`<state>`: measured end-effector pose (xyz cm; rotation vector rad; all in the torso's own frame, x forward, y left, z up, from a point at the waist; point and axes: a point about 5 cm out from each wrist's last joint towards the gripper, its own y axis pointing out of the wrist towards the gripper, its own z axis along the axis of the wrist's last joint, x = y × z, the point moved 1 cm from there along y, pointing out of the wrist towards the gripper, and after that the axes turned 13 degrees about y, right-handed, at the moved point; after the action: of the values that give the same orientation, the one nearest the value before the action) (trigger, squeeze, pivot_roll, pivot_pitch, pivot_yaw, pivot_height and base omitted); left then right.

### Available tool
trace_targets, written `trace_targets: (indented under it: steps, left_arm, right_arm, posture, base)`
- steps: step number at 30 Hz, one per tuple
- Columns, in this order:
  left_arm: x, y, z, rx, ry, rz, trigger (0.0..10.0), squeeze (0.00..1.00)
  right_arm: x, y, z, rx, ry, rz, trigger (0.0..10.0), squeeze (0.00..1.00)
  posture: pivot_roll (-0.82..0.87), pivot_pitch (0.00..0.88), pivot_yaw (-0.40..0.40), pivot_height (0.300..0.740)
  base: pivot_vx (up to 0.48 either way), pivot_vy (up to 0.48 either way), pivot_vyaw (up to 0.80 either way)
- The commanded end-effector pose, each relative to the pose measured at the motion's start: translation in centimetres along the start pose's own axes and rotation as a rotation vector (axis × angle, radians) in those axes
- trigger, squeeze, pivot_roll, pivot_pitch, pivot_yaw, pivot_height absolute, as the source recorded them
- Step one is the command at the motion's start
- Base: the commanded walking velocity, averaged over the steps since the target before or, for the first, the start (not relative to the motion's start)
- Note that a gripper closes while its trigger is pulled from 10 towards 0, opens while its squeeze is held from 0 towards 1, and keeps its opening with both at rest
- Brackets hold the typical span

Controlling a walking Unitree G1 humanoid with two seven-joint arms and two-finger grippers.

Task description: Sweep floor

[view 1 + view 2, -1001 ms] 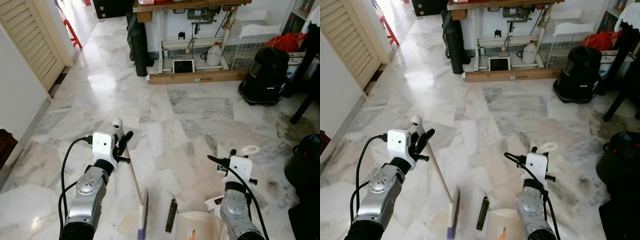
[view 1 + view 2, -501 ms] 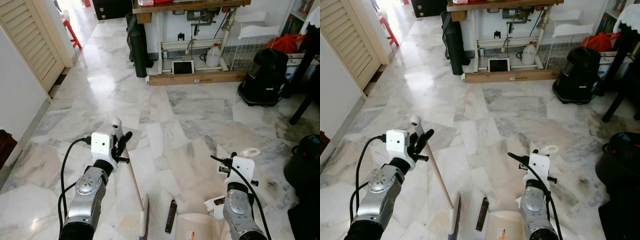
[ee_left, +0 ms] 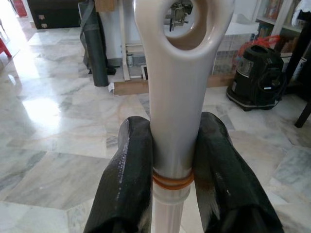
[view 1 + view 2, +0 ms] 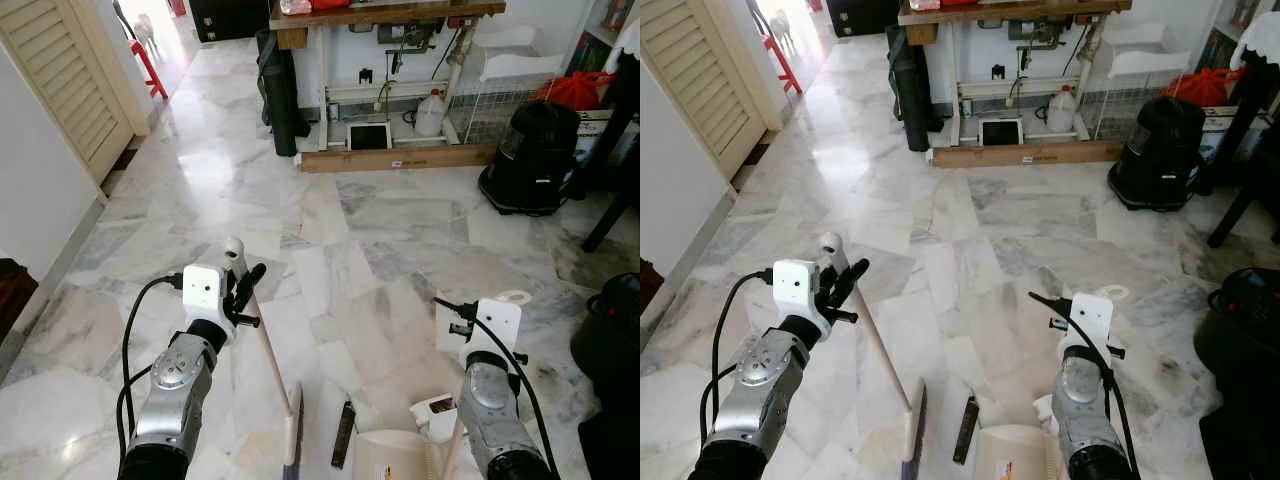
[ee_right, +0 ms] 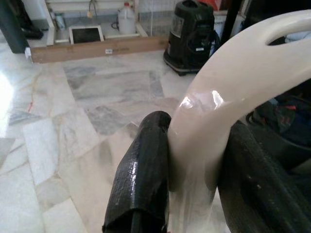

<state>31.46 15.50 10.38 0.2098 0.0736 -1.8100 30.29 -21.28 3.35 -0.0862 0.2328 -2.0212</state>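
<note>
My left gripper (image 4: 243, 285) is shut on the top of a cream broom handle (image 4: 266, 352), just under its hanging loop (image 3: 183, 22). The handle slants down to the broom head (image 4: 292, 438) on the marble floor in front of me. My right gripper (image 5: 199, 165) is shut on the curved cream handle (image 4: 512, 298) of a dustpan (image 4: 388, 456), whose pan rests on the floor at the bottom edge. A thin black strip (image 4: 343, 433) lies on the floor between broom head and dustpan.
A black vacuum cleaner (image 4: 530, 150) stands at the right, a black bin (image 4: 610, 325) nearer on the right. A workbench (image 4: 385, 12) with a wooden plank (image 4: 400, 157) and a black bag (image 4: 280, 90) is ahead. The louvred door (image 4: 70, 80) and wall are on the left.
My right arm has shifted a little to the right with the dustpan handle. The left arm and broom stay as they were.
</note>
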Motion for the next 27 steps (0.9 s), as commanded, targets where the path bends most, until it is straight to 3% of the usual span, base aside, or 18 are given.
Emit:
trace_targets:
  steps: [1,10,17,27]
  left_arm:
    - [-0.4,0.2,0.5,0.017,-0.010,0.007,10.0,0.00]
    - [-0.5,0.3,0.6,0.019,-0.011,0.008,10.0,0.00]
    - [-0.7,0.2,0.9,0.037,-0.002,0.029,10.0,0.00]
    - [-0.7,0.2,0.9,0.038,0.003,0.034,10.0,0.00]
  right_arm:
    - [1.0,-1.1,-3.2,-0.185,-0.020,-0.044,10.0,0.00]
    - [-0.2,-1.1,-2.1,-0.205,0.013,-0.014,10.0,0.00]
    - [-0.5,-1.2,0.8,-0.046,0.074,-0.019,10.0,0.00]
    - [-0.7,-1.3,2.8,0.049,0.119,-0.023,10.0,0.00]
  posture:
    - [0.11,0.017,0.094,0.740]
    - [0.12,0.022,0.092,0.740]
    - [0.12,0.026,0.093,0.740]
    - [0.11,0.027,0.091,0.740]
  base:
    - [0.000,0.000,0.00]
    - [0.000,0.000,0.00]
    - [0.000,0.000,0.00]
    - [0.000,0.000,0.00]
